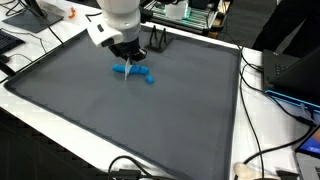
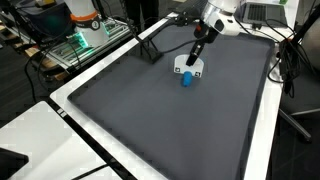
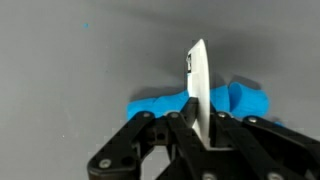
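Observation:
My gripper [image 3: 200, 126] is shut on a thin white flat piece [image 3: 199, 85] that I see edge-on, standing up between the fingers. Right behind and under it a blue object [image 3: 158, 106] lies on the dark grey mat [image 3: 80, 70]; I cannot tell whether the white piece touches it. In both exterior views the gripper [image 1: 128, 55] [image 2: 197, 47] hangs low over the far part of the mat [image 1: 120, 120] [image 2: 170, 120]. There the white piece [image 1: 127, 77] [image 2: 189, 67] points down at the blue object [image 1: 140, 74] [image 2: 186, 81].
The mat lies on a white table [image 1: 265, 120] [image 2: 40, 120]. Black cables [image 1: 262, 150] run along the table's edge. A black stand [image 2: 150, 45] sits at the mat's edge. Electronics and a rack [image 2: 85, 35] stand beyond the table.

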### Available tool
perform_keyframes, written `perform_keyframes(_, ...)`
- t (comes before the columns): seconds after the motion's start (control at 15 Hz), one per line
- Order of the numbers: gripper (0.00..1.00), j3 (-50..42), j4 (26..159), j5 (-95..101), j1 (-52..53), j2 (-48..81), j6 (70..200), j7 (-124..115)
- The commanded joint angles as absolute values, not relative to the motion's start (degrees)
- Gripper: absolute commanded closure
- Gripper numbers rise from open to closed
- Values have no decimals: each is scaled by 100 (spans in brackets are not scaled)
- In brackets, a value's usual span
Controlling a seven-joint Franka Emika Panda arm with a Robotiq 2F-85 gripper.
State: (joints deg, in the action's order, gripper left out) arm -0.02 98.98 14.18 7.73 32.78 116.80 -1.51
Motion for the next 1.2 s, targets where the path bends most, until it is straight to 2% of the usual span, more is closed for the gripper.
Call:
perform_keyframes(0.0,98,37,10097,1349,670,3354,11544,-57)
perform_keyframes(1.13,98,34,10399,1299,594,3067,11585,-89)
